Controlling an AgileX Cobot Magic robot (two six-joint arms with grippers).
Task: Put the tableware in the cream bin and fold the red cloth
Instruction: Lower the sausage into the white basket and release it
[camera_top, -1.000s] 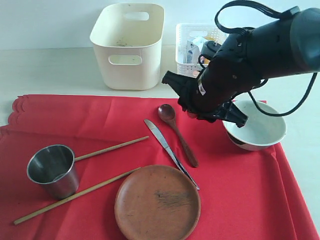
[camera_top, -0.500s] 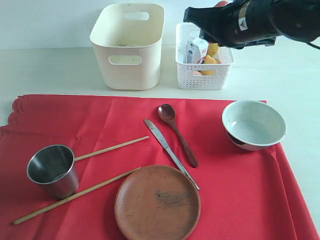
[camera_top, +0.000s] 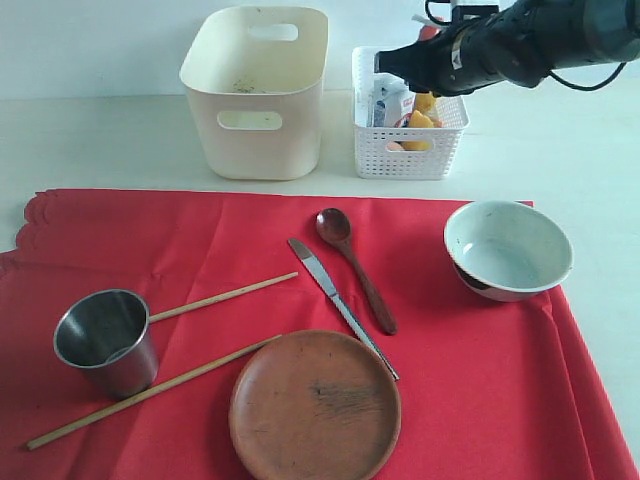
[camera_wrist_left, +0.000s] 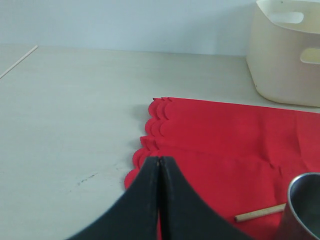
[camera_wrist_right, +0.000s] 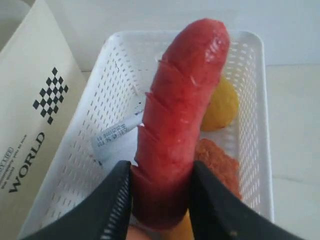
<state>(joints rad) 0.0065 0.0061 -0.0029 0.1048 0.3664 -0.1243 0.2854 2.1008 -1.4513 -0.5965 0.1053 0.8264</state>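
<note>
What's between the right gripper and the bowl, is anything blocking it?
Nothing visible stands between the right gripper and the bowl. But the gripper is shut on a sausage over the white basket, so it likely has to drop that first.

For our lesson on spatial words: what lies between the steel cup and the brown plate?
One chopstick crosses the red cloth between the cup and the plate, seen in the exterior view.
</note>
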